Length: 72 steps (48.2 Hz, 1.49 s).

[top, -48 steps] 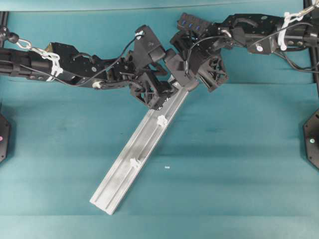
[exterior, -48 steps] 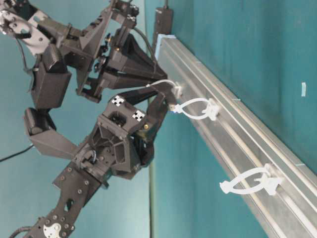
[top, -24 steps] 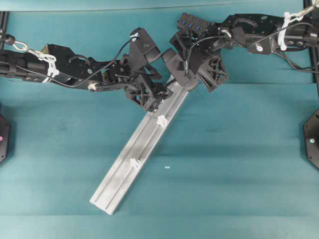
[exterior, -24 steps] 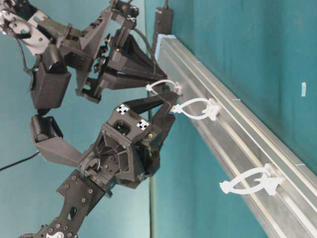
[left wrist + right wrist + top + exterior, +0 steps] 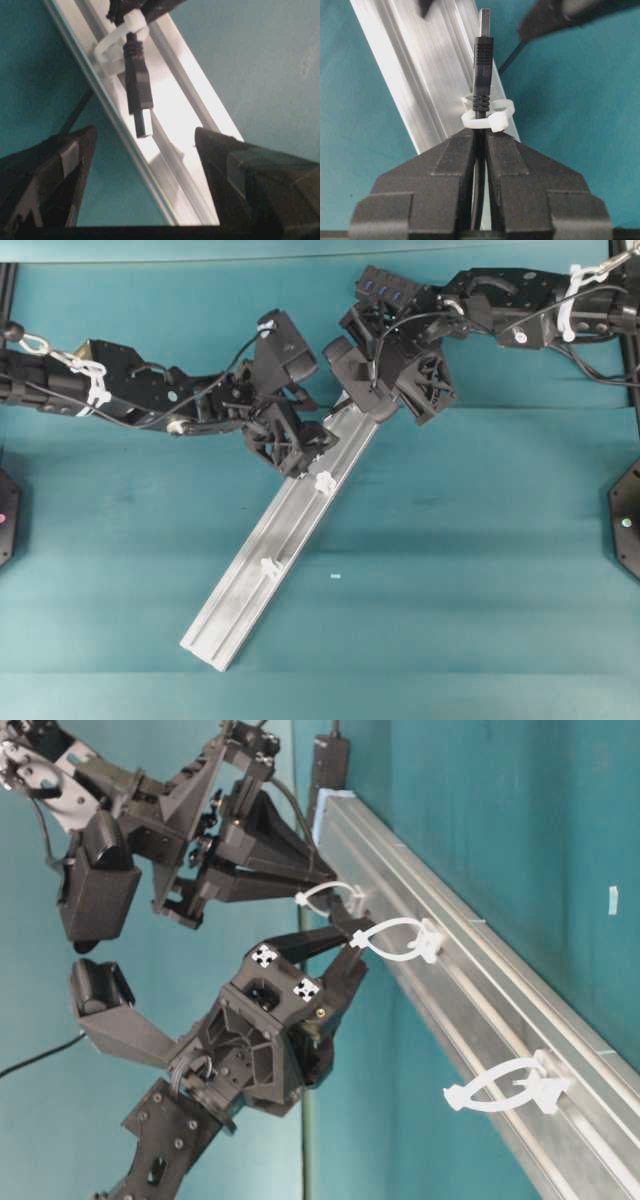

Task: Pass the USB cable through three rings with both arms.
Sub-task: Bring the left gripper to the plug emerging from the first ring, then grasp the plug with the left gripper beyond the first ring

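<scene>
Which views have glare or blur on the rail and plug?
Left wrist: rail blown out white, plug soft, end effector fingers dark and blurred. Right wrist: plug and first ring sharp, rail evenly lit. Overhead: mild sheen on the rail, no blur.

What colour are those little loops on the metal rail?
Whitish, translucent rings; clearest in the table-level view.

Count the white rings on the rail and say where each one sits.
3. One ring at the rail's top end, with the USB plug through it; a second mid-rail; a third nearer the bottom end.
</scene>
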Tool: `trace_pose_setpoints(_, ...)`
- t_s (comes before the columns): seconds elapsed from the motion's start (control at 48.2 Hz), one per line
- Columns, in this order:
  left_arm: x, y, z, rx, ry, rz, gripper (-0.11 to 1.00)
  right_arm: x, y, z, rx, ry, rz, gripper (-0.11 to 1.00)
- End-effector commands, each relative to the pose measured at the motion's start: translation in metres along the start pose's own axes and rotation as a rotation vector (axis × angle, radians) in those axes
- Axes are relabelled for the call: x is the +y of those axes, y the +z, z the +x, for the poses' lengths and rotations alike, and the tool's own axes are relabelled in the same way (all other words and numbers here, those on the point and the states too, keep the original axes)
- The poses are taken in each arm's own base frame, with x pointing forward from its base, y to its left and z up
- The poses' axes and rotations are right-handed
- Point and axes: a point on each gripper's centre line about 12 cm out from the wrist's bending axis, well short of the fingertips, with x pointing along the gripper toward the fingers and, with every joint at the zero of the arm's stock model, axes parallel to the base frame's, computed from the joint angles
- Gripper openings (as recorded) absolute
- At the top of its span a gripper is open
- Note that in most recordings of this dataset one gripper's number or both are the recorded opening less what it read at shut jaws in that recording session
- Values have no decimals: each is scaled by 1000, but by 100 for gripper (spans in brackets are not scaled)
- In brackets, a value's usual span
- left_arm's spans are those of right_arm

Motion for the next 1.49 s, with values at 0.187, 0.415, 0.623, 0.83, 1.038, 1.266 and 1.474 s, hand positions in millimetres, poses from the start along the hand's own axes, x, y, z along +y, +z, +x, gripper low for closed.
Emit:
trace_pose_setpoints(0.187, -6, 15, -6, -75, -27, 10, 83, 0, 4, -1, -15, -5, 5, 9)
trace_pose_setpoints(0.415, -5, 13, -4, -74, -26, 18, 83, 0, 4, 0, -15, -3, 5, 9)
trace_pose_setpoints(0.623, -5, 17, -2, -88, -27, 51, 82, 1, 4, 0, -14, -2, 6, 9)
trace_pose_setpoints(0.83, -5, 17, -1, -93, -28, 74, 68, 1, 4, 0, -14, -2, 7, 9)
trace_pose_setpoints(1.038, -6, 17, -1, -92, -28, 74, 35, 1, 4, -1, -15, -3, 5, 9)
trace_pose_setpoints(1.266, -7, 21, 4, -104, -32, 75, 26, 1, 4, 0, -15, -2, 7, 9)
trace_pose_setpoints(1.474, -9, 24, 9, -102, -33, 65, 31, 1, 4, 0, -15, -3, 7, 9)
